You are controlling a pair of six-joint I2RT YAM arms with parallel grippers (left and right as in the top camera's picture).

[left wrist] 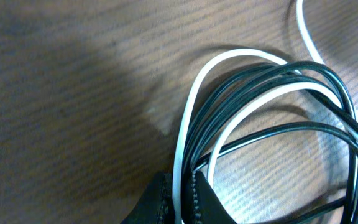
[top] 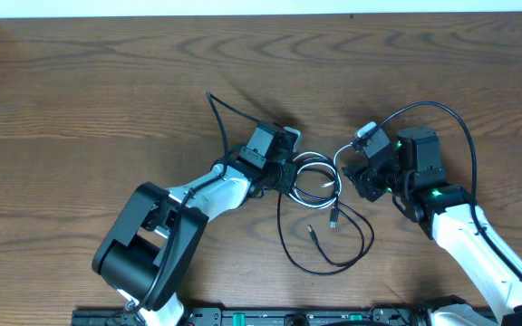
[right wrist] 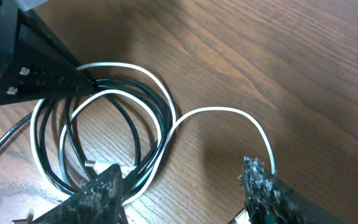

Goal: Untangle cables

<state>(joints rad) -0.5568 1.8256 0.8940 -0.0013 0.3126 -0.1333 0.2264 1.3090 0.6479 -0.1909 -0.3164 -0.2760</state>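
The black cable (top: 281,226) and the white cable (top: 318,160) lie coiled together mid-table, and a wide black loop trails toward the front. My left gripper (top: 287,168) is at the coil's left side. In the left wrist view it (left wrist: 182,194) is shut on the white cable (left wrist: 191,99), with black strands (left wrist: 328,74) right beside it. My right gripper (top: 352,172) is just right of the coil. Its fingers (right wrist: 185,186) are partly open and low over the table. A white loop (right wrist: 229,112) arcs to its right finger, and the black coil (right wrist: 160,99) lies by its left finger.
Two small plug ends (top: 323,225) lie inside the black front loop. Thick black arm cables (top: 216,109) (top: 460,127) arch above the left arm and the right arm. The table's far edge (top: 261,14) runs along the top. The arm bases stand at the front.
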